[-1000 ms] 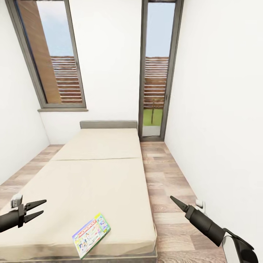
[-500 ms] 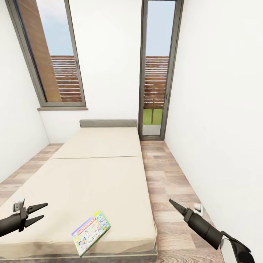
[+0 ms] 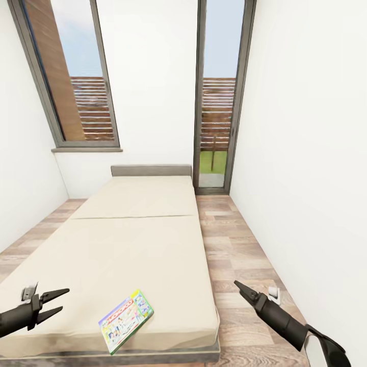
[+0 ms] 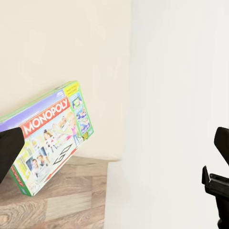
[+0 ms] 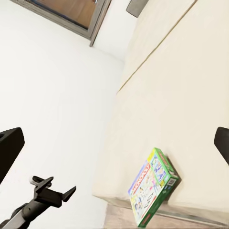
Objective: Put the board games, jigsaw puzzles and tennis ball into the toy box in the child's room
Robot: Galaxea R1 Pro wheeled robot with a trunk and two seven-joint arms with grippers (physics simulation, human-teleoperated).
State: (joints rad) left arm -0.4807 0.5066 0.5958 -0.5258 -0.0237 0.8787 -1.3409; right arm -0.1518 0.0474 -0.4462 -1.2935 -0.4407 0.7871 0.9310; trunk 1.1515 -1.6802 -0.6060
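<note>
One board game (image 3: pixel 126 319), a flat green-edged Monopoly box, lies near the foot corner of the beige bed (image 3: pixel 137 239). It also shows as the box (image 4: pixel 52 136) in the left wrist view and the box (image 5: pixel 152 187) in the right wrist view. My left gripper (image 3: pixel 65 299) hovers open over the bed's near left part, to the left of the box and apart from it. Over the floor to the right of the bed, my right gripper (image 3: pixel 238 285) points toward the bed; its fingers (image 5: pixel 9 148) stand wide apart with nothing between them.
A grey headboard (image 3: pixel 151 170) closes the bed's far end. A tall window (image 3: pixel 71 76) is at the back left and a glass door (image 3: pixel 218 97) at the back right. A strip of wood floor (image 3: pixel 229 244) runs between the bed and the white right wall.
The whole picture has shifted slightly, so the camera moved and more of the bed's foot edge shows. Both grippers sit a little lower in the picture, still open. The box has not moved on the bed.
</note>
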